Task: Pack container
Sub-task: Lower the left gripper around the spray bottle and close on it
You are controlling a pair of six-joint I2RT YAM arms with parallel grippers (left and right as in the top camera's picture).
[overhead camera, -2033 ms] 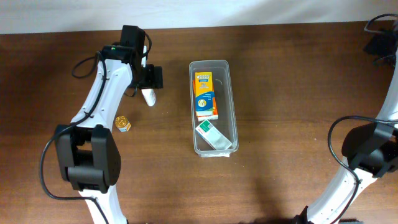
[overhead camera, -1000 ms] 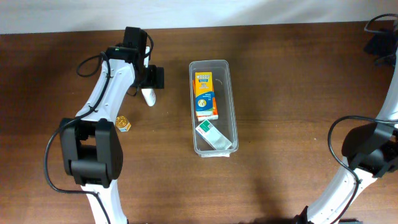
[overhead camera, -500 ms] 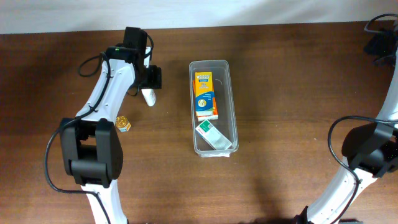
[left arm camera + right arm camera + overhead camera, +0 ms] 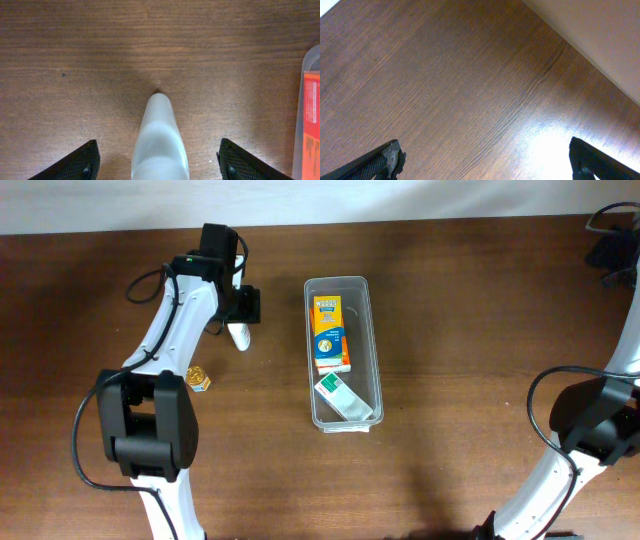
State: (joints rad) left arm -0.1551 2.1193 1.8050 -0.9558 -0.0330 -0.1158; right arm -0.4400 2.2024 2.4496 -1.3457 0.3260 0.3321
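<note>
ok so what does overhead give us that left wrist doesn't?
Overhead only: the whole container, holding an orange box and a green-and-white packet, plus a small gold item on the table.
Left wrist only: the left pincer open, its fingers wide on either side of the white tapered object, not touching it.
Both: that white object, the wood table, and the container's near edge with a strip of the orange box.
</note>
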